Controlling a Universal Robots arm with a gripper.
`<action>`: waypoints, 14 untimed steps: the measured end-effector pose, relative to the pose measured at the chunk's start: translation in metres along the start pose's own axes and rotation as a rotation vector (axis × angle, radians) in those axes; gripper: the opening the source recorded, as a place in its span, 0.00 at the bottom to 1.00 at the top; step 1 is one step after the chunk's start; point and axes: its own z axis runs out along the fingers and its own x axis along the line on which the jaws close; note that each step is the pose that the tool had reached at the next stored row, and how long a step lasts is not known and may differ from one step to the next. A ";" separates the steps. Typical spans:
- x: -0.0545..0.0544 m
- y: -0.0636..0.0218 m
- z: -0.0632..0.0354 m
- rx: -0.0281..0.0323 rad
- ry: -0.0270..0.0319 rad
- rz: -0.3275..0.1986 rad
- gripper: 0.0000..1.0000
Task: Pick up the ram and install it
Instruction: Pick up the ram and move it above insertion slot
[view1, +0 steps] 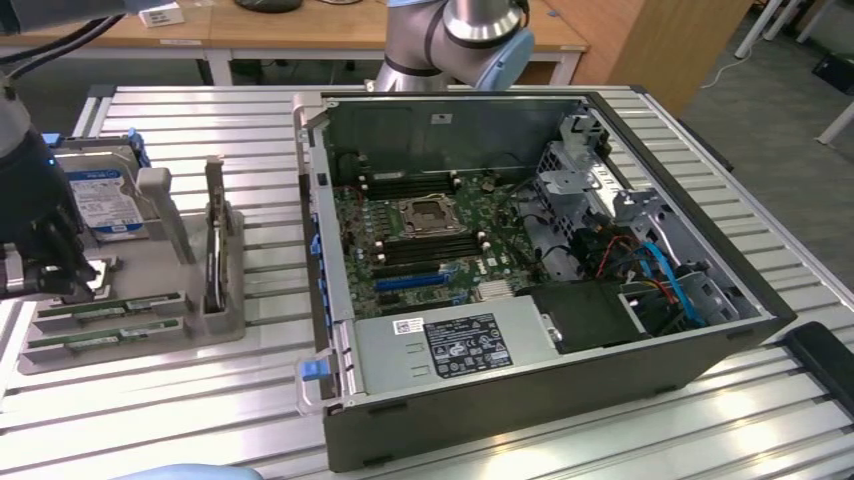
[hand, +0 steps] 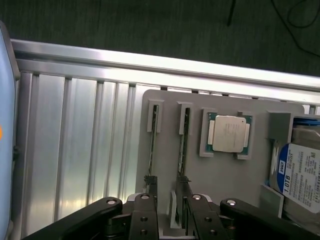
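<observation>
**Wrist view: claw spread above the two ram sticks in the tray**

The claw (hand: 166, 182) hangs over the grey tray (hand: 167, 125) with its fingers spread and nothing pinched between them. Two sticks stand on edge in the tray's narrow slots. The inner ram stick (hand: 183, 142) is on the side of the tray nearest the processor chip (hand: 229, 134), and the outer ram stick (hand: 152, 140) is towards the tray's free edge. Each fingertip seems to sit about in line with one slot, and I cannot tell whether the claw is centred on either stick.

The step in hand looks like the approach to the grasp. To do it well, the claw should probably centre on one stick, so the fingers meet its flat faces squarely. The lift should then run straight along the slot.

The slots lie close together, so one finger has to pass between the sticks and could nudge the neighbouring one. The chip's holder crowds the inner stick, and the hard drive (hand: 300, 175) fills the tray beyond it. Past the tray's free edge the table (hand: 75, 150) offers bare slats as open room. In the exterior view the computer case (view1: 534, 250) stands well apart from the tray, with its open side up.
</observation>
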 end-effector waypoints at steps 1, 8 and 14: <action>0.000 -0.0001 0.0019 0.0000 0.0000 -0.001 0.29; 0.003 -0.0001 0.0145 -0.0003 0.0002 -0.012 0.29; 0.007 0.0001 0.0252 -0.0007 0.0004 -0.020 0.29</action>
